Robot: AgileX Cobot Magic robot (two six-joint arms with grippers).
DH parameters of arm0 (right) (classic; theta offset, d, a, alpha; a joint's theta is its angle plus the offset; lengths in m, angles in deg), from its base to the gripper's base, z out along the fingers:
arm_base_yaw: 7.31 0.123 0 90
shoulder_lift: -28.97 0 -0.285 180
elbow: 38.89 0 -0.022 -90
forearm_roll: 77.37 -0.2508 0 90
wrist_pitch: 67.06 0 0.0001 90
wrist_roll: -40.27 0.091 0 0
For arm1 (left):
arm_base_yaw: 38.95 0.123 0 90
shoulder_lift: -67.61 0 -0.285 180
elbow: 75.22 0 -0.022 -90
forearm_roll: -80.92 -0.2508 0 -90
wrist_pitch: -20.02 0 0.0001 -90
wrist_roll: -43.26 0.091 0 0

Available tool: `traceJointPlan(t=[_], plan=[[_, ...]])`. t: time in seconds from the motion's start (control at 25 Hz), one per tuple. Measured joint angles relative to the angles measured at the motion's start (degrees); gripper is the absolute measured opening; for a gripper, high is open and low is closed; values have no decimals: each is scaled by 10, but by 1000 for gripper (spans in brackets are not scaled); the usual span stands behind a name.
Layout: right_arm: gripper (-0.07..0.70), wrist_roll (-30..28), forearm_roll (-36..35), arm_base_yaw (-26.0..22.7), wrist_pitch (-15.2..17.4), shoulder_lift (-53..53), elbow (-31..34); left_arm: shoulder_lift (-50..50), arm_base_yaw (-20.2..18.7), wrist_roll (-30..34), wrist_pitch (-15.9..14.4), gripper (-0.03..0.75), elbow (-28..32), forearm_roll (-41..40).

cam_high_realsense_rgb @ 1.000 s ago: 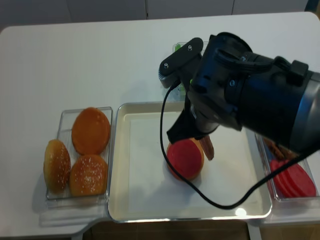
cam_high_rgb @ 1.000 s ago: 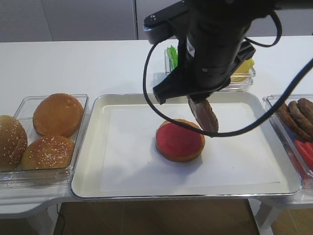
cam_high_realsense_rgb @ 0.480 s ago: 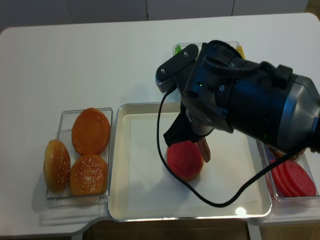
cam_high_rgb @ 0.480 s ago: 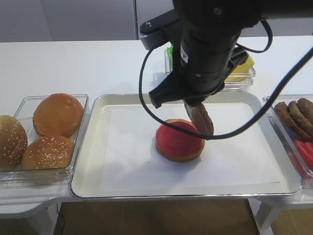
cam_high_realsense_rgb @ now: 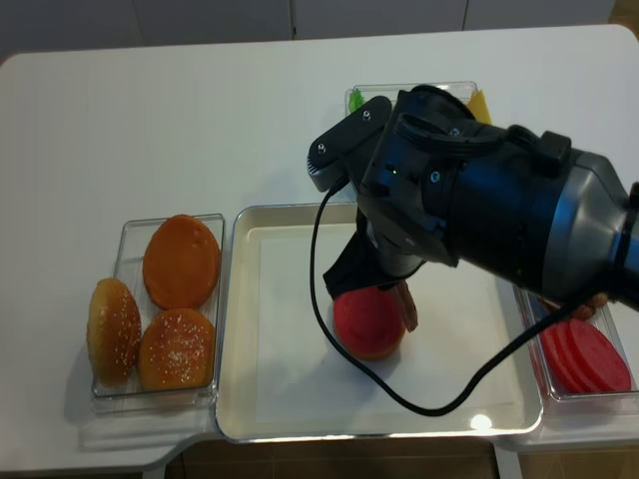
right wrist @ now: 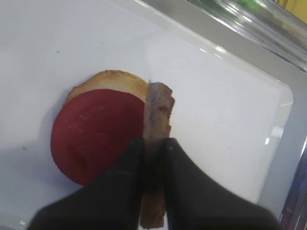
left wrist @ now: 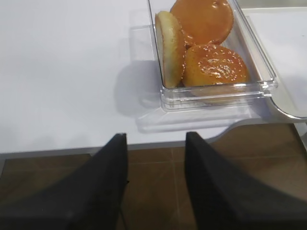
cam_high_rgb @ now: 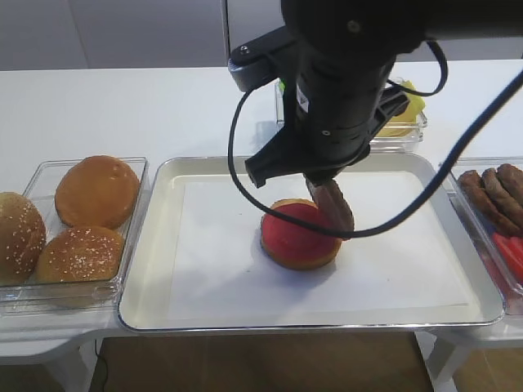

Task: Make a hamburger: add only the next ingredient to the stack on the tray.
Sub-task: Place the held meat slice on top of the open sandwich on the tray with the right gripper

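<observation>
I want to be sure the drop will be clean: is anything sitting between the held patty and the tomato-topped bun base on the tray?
Nothing visible does. The right gripper holds the patty on edge at the right rim of the stack, whose red top is bare. Only white liner of the tray surrounds it.

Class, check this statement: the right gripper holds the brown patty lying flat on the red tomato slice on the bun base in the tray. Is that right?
Not quite. The right gripper does hold the patty, but on edge, upright, at the side of the red tomato slice on the bun base in the tray, not flat. The right wrist view shows it.
</observation>
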Motion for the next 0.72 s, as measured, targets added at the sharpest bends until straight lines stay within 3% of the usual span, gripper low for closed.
traceJointPlan(t=[0.72], plan=[[85,2,23,0,0,0,0,0,0,0,0,297,0,0]])
